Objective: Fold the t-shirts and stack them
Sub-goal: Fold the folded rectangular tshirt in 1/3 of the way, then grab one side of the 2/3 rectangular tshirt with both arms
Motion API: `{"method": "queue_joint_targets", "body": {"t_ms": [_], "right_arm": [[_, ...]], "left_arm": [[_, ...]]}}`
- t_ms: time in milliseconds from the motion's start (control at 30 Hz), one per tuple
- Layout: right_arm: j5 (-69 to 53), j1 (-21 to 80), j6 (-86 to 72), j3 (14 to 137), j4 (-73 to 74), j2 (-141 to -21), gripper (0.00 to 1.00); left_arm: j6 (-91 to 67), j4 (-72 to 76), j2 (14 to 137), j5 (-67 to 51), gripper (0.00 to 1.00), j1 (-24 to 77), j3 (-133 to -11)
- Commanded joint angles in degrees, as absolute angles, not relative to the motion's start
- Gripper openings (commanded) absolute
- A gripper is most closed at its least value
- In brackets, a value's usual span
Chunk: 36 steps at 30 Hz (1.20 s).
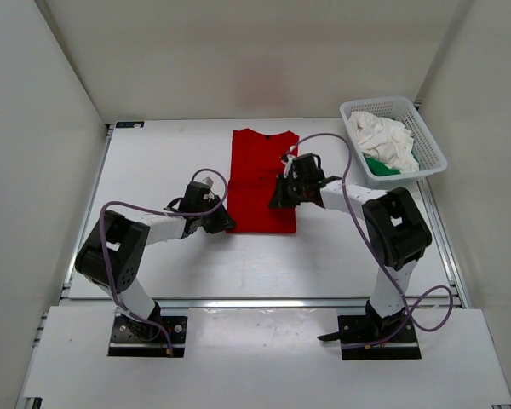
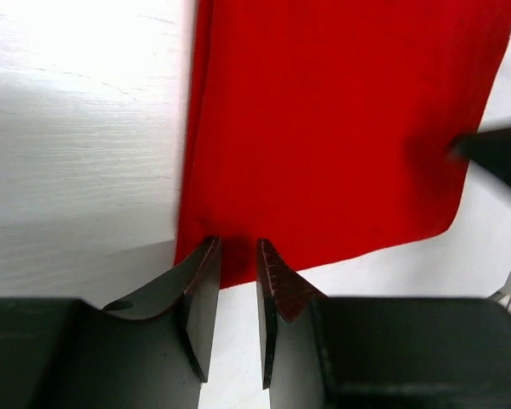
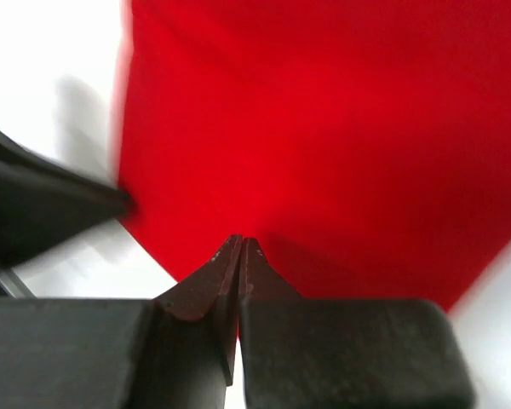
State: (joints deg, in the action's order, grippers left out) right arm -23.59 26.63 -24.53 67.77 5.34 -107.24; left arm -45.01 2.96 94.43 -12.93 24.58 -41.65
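On the tabletop (image 1: 324,256) centre, red t-shirt (image 1: 257,175) flat, left gripper (image 2: 237,243) slightly parted and empty at its near edge, right gripper (image 3: 241,241) closed there, white t-shirt (image 1: 383,136) and green t-shirt (image 1: 379,166) in basket (image 1: 433,145)

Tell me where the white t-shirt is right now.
In the top view, the white t-shirt sits bunched in the mesh basket at the far right, over the green t-shirt.
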Motion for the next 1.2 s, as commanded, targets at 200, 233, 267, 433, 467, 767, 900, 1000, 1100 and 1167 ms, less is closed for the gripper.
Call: {"method": "queue_joint_targets", "body": {"t_ms": [200,233,267,433,467,767,900,1000,1100,1167], "right_arm": [[-22.1,24.5,-29.8,46.1,-5.0,-94.8,0.0],[-22.0,24.6,-29.8,44.8,-5.3,-94.2,0.0],[-22.6,24.4,-29.7,44.0,-5.5,-93.2,0.0],[-22.1,23.3,-29.7,39.5,-6.0,-85.3,0.14],[-22.4,22.8,-30.2,37.6,-6.3,-83.3,0.2],[-24.5,21.4,-31.6,32.2,-9.3,-85.3,0.4],[-26.7,21.4,-32.5,32.7,-11.4,-88.4,0.39],[-27.2,21.1,-33.2,33.0,-12.8,-90.2,0.31],[-27.5,20.9,-33.8,33.7,-13.7,-91.1,0.16],[-27.2,21.4,-33.8,34.1,-13.3,-91.1,0.03]], "left_arm": [[-47.6,7.9,88.9,-16.0,0.38,22.7,-32.4],[-47.6,8.4,86.6,-15.5,0.39,22.3,-31.0],[-47.2,8.3,83.8,-14.3,0.41,22.8,-30.0],[-46.6,5.5,75.0,-10.2,0.5,22.2,-27.9],[-46.1,5.1,74.4,-9.8,0.51,22.2,-27.7],[-44.3,4.1,82.0,-10.1,0.49,22.6,-28.8],[-44.7,4.7,85.5,-10.4,0.47,22.8,-29.6],[-45.3,5.6,86.2,-10.6,0.41,22.9,-30.0],[-45.4,5.5,86.9,-11.3,0.28,23.4,-30.4],[-45.4,5.0,86.9,-11.2,0.13,23.7,-30.7]]}}
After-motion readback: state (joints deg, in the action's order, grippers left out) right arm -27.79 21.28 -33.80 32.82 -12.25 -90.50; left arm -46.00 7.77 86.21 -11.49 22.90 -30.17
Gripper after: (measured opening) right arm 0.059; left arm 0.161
